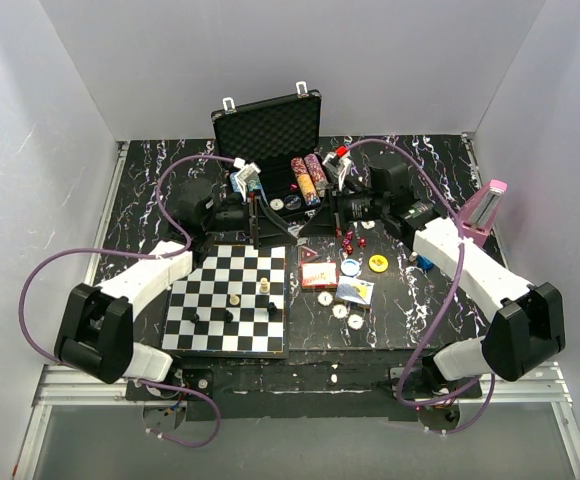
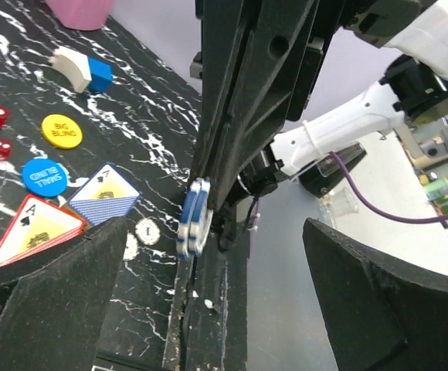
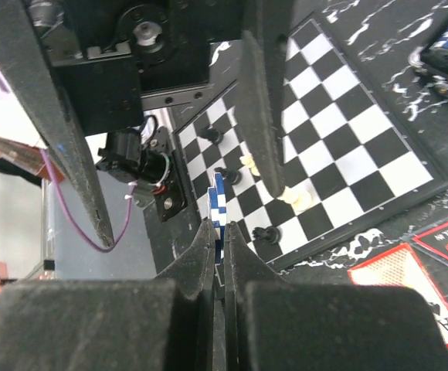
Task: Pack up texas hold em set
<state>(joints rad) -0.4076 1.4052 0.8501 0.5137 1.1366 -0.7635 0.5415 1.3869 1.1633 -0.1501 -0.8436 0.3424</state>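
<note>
The black briefcase [image 1: 268, 122] stands open at the back, with chip rows [image 1: 308, 178] in its foam. In front of it the two grippers meet. My right gripper [image 3: 220, 236] is shut on a few blue-and-white poker chips [image 3: 219, 202], held on edge. In the left wrist view those chips [image 2: 195, 218] stick out of the right gripper's black fingers [image 2: 239, 116]. My left gripper [image 2: 216, 309] is open, its fingers wide on either side of them, touching nothing. Loose on the table lie red dice [image 1: 350, 240], a yellow button [image 1: 378, 262], a blue button [image 1: 350, 267] and card decks [image 1: 319, 275].
A chessboard [image 1: 228, 300] with a few pieces lies at the front left, below the held chips. A pink metronome [image 1: 485, 210] stands at the right edge. White chips [image 1: 340, 310] lie near the table's front edge. Grey walls close in on three sides.
</note>
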